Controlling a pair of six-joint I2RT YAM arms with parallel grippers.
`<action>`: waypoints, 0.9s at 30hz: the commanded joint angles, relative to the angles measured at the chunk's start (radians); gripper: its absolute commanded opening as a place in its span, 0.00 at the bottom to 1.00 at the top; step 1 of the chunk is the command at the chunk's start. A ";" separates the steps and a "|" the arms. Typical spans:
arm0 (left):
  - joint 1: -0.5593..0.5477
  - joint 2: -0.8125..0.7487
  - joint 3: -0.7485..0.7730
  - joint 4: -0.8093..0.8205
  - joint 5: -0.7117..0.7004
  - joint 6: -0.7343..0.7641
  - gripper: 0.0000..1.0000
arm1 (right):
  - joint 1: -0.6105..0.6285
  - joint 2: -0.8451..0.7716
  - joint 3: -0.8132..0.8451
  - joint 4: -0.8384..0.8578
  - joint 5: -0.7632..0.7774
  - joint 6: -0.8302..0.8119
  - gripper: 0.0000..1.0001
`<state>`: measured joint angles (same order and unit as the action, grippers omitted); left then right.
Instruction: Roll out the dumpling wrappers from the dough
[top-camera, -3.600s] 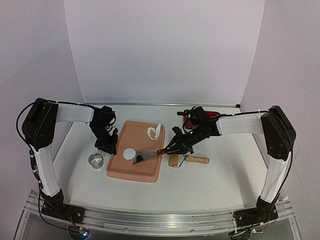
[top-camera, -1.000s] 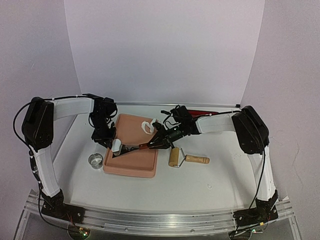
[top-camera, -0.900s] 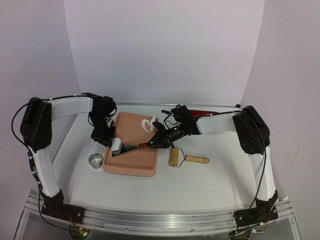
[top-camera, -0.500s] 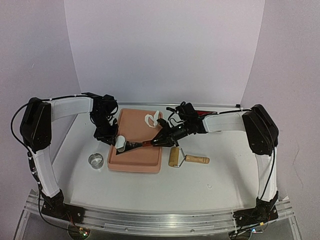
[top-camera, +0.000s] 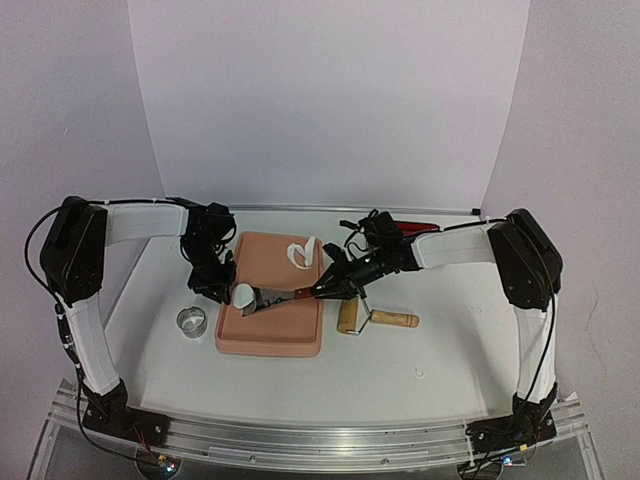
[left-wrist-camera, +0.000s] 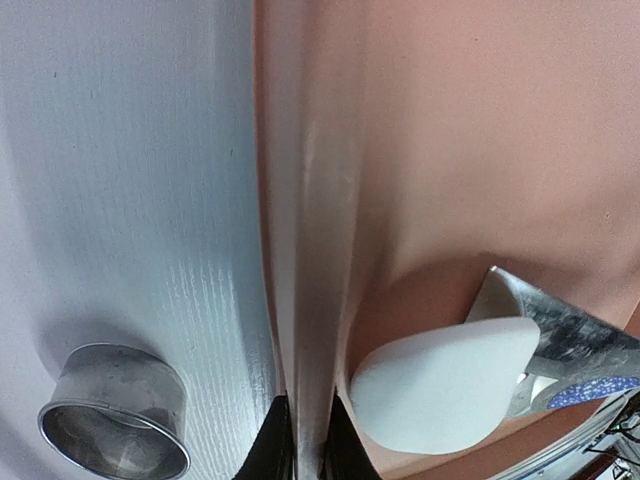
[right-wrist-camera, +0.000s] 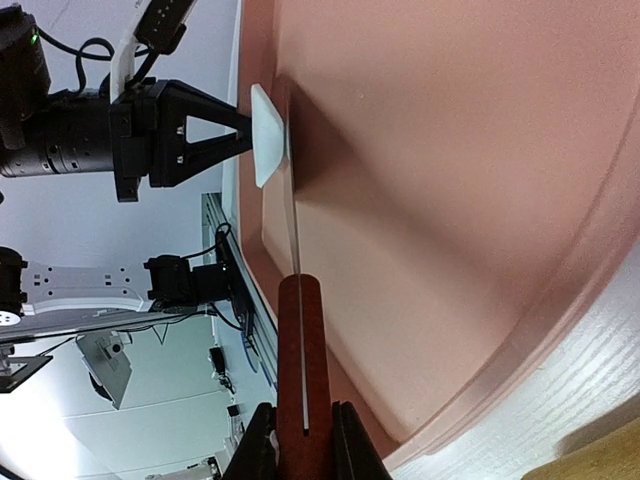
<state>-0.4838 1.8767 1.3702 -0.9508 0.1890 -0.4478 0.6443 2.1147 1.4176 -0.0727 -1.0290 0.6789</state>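
Observation:
A round white dumpling wrapper (top-camera: 243, 294) rests tilted on the tip of a metal scraper blade (top-camera: 268, 297), close to the left rim of the pink tray (top-camera: 275, 335). My right gripper (top-camera: 341, 283) is shut on the scraper's red-brown handle (right-wrist-camera: 300, 340). The wrapper shows at the blade's end in the right wrist view (right-wrist-camera: 268, 135). My left gripper (top-camera: 213, 277) is shut on the tray's left rim (left-wrist-camera: 305, 300), with the wrapper (left-wrist-camera: 440, 385) just beside it. A ragged strip of dough (top-camera: 300, 252) lies at the tray's far end.
A small metal ring (top-camera: 191, 321) stands on the table left of the tray and shows in the left wrist view (left-wrist-camera: 115, 425). A wooden rolling pin (top-camera: 375, 319) lies right of the tray. A red object (top-camera: 415, 228) lies at the back right.
The wrapper lay flat on the tray; now it sits raised on the scraper blade by the left rim. The tray, held by my left gripper, and the scraper have shifted slightly.

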 joint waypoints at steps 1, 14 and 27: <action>-0.005 -0.070 -0.017 0.011 0.086 -0.027 0.01 | -0.031 0.016 -0.034 -0.085 0.179 -0.016 0.00; -0.015 -0.054 -0.079 0.070 0.148 -0.068 0.06 | -0.008 0.126 -0.055 0.217 0.110 0.179 0.00; -0.018 -0.068 -0.096 0.072 0.164 -0.083 0.06 | 0.038 0.188 -0.036 0.308 0.098 0.258 0.00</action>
<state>-0.4904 1.8767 1.2591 -0.8974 0.2635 -0.5263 0.6696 2.2513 1.3918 0.3008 -1.0192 0.9142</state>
